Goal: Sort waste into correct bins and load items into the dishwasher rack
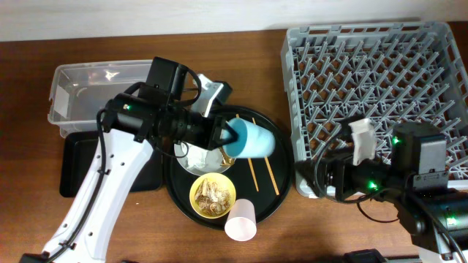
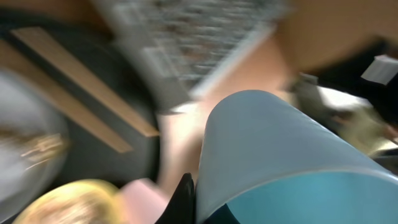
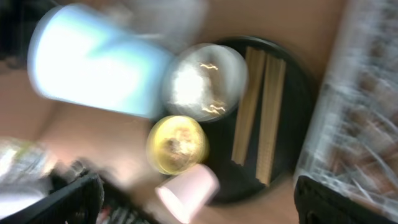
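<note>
Overhead view: the blue cup [image 1: 254, 139] hangs tipped on its side above the far part of the tray [image 1: 285, 174]. The left gripper [image 1: 228, 134] pinches it at the rim, and its base points toward the rack [image 1: 307, 44], right of the tray. The cup is pale blue, smooth and tapered, darker inside. The blurred left wrist view shows one dark finger at its mouth.

The step in hand is probably passing the cup to the right gripper. Done well, the pinch stays firm until the right gripper has closed on the cup, then lets go, and the cup can later turn mouth down to settle between pegs.

The right gripper [image 1: 361, 142] hovers right of the tray, high above the rack's near left corner. Its wrist view shows the fingers spread with nothing between them. It is there to take the cup, so the cup should go between its fingers.
</note>
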Robot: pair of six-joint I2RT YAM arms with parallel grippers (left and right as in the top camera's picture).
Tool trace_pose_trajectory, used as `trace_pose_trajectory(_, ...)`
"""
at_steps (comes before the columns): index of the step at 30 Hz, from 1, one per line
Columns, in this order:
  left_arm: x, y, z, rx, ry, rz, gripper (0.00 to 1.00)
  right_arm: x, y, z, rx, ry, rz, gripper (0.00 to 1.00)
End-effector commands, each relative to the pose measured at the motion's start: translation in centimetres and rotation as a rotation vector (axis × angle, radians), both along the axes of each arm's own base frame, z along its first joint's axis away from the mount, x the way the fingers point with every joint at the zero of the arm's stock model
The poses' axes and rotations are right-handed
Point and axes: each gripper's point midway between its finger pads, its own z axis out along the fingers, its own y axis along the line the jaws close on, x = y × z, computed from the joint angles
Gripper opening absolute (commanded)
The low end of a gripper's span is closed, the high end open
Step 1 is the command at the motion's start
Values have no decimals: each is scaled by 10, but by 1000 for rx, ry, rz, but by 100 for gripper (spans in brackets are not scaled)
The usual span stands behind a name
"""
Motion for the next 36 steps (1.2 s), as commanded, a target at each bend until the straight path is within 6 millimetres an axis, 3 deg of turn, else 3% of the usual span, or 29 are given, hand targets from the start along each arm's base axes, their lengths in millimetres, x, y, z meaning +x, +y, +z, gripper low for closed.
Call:
trace_pose_trajectory(1, -52, -24, 87, -504, -55, -329, 1, -28, 40, 57, 216, -232, 350, 99)
trace_pose_trajectory(3, -59, -24, 103, -602, -44, -374, 1, -17, 41, 71, 248, -267, 323, 99)
trace_pose_trajectory(5, -62, -24, 109, -635, -41, -390, 0, -19, 49, 91, 323, -309, 393, 99)
trace_pose_trajectory(8, -62, -24, 109, -635, -41, -391, 1, -23, 66, 87, 353, -275, 487, 94)
trace_pose_trajectory(11, -61, -24, 107, -623, -43, -386, 0, -24, 85, 89, 381, -251, 553, 72)
trace_pose_trajectory(12, -60, -24, 105, -613, -46, -381, 1, -26, 87, 90, 383, -259, 565, 69)
trace_pose_trajectory(13, -59, -25, 102, -596, -51, -374, 1, -27, 87, 91, 383, -269, 570, 60)
trace_pose_trajectory(15, -57, -25, 100, -584, -55, -368, 1, -30, 86, 94, 382, -279, 570, 51)
trace_pose_trajectory(16, -55, -25, 95, -556, -60, -355, 4, -32, 85, 96, 379, -292, 566, 49)
trace_pose_trajectory(17, -51, -25, 86, -501, -55, -325, 16, -29, 82, 95, 356, -308, 530, 48)
trace_pose_trajectory(18, -48, -24, 78, -454, -54, -304, 16, -23, 78, 93, 316, -323, 468, 47)
trace_pose_trajectory(19, -45, -22, 70, -406, -50, -281, 33, -20, 73, 91, 282, -331, 414, 47)
trace_pose_trajectory(20, -42, -20, 62, -361, -54, -261, 58, -17, 68, 87, 252, -329, 366, 47)
trace_pose_trajectory(21, -34, -16, 48, -270, -60, -217, 99, -11, 54, 73, 170, -292, 244, 47)
trace_pose_trajectory(22, -26, -10, 37, -198, -51, -163, 99, -5, 41, 62, 104, -252, 145, 47)
trace_pose_trajectory(24, 3, 26, -1, 66, -22, 48, 99, 9, -4, 36, -50, -134, -131, 47)
trace_pose_trajectory(25, 7, 39, -10, 128, -11, 94, 99, 14, -32, 22, -132, -73, -285, 47)
trace_pose_trajectory(26, 8, 45, -13, 149, 0, 111, 99, 14, -45, 14, -177, -48, -340, 47)
trace_pose_trajectory(28, 5, 48, -15, 164, 20, 117, 99, 13, -82, -28, -330, 157, -515, 47)
trace_pose_trajectory(31, 3, 49, -16, 166, 27, 116, 99, 22, -94, -80, -484, 408, -543, 48)
trace_pose_trajectory(33, 0, 50, -17, 172, 45, 114, 99, 34, -92, -123, -570, 600, -500, 48)
trace_pose_trajectory(36, -3, 51, -18, 177, 58, 113, 99, 38, -91, -166, -650, 784, -453, 49)
